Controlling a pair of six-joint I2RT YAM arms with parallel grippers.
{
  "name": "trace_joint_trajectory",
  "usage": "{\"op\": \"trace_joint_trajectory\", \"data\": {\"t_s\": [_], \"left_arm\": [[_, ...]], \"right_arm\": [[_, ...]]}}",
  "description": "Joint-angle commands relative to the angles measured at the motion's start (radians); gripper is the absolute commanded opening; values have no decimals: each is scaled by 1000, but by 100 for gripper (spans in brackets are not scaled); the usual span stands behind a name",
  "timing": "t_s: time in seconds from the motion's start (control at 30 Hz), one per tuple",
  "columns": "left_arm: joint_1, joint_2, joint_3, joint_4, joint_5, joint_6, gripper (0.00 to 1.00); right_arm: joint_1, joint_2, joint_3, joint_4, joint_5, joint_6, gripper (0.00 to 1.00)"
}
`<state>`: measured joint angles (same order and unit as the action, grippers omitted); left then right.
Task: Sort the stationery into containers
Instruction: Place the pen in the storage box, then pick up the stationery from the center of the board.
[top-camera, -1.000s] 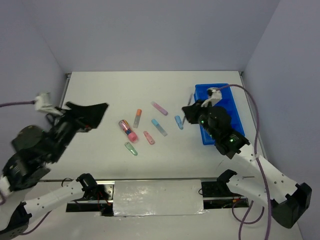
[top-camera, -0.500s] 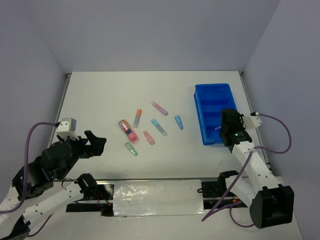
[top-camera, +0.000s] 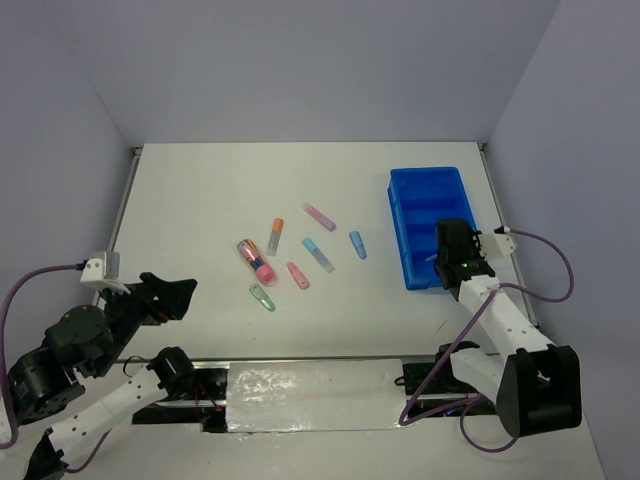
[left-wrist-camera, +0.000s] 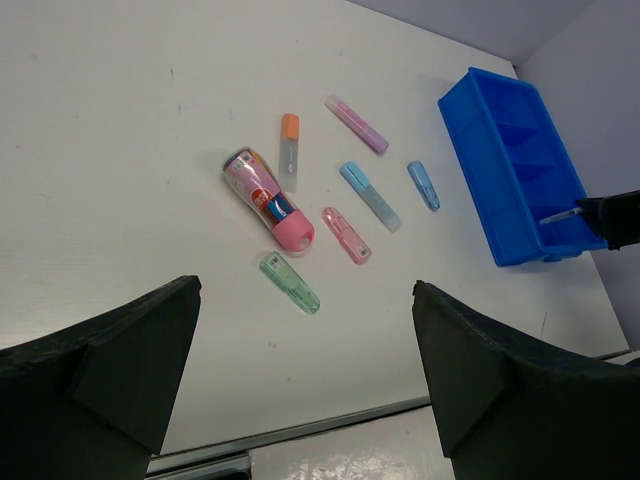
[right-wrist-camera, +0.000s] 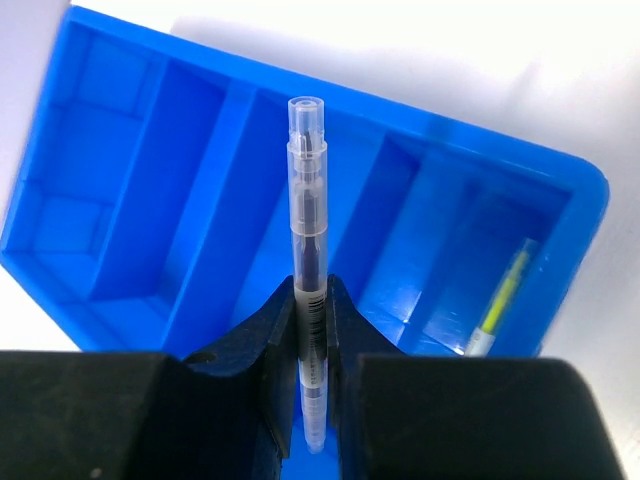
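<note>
My right gripper (right-wrist-camera: 312, 300) is shut on a thin grey pen (right-wrist-camera: 306, 190) and holds it above the blue four-compartment tray (right-wrist-camera: 130, 240); a yellow pen (right-wrist-camera: 500, 300) lies in the tray's right-hand compartment. In the top view this gripper (top-camera: 450, 258) hangs over the tray's (top-camera: 422, 190) near end. My left gripper (left-wrist-camera: 305, 330) is open and empty, high above the table's near left (top-camera: 160, 295). Loose markers lie mid-table: a fat pink one (left-wrist-camera: 268, 198), orange (left-wrist-camera: 289, 150), lilac (left-wrist-camera: 357, 124), two blue (left-wrist-camera: 368, 195) (left-wrist-camera: 423, 185), pink (left-wrist-camera: 346, 235), green (left-wrist-camera: 290, 282).
The table's metal front edge (left-wrist-camera: 300, 440) runs just below the left fingers. Grey walls close the back and both sides. A purple cable (top-camera: 545, 270) loops off the right wrist beside the tray.
The right gripper carried the grey pen from the tray's far left side to over its near end. The left gripper dropped back toward the near left edge.
</note>
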<state>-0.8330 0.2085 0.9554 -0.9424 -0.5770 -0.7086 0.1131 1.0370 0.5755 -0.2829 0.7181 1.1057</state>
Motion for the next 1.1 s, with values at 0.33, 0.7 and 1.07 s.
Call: {"op": "trace_joint_trajectory", "data": {"t_s": [0.33, 0.7, 1.07], "left_arm": [[-3, -23, -1, 47, -7, 14, 99], [-2, -43, -10, 70, 19, 37, 99], [-2, 8, 5, 24, -37, -11, 99]], "right_arm": [[-7, -107, -68, 70, -29, -30, 58], [8, -267, 9, 215, -274, -348, 70], [324, 403, 463, -39, -495, -872, 95]]}}
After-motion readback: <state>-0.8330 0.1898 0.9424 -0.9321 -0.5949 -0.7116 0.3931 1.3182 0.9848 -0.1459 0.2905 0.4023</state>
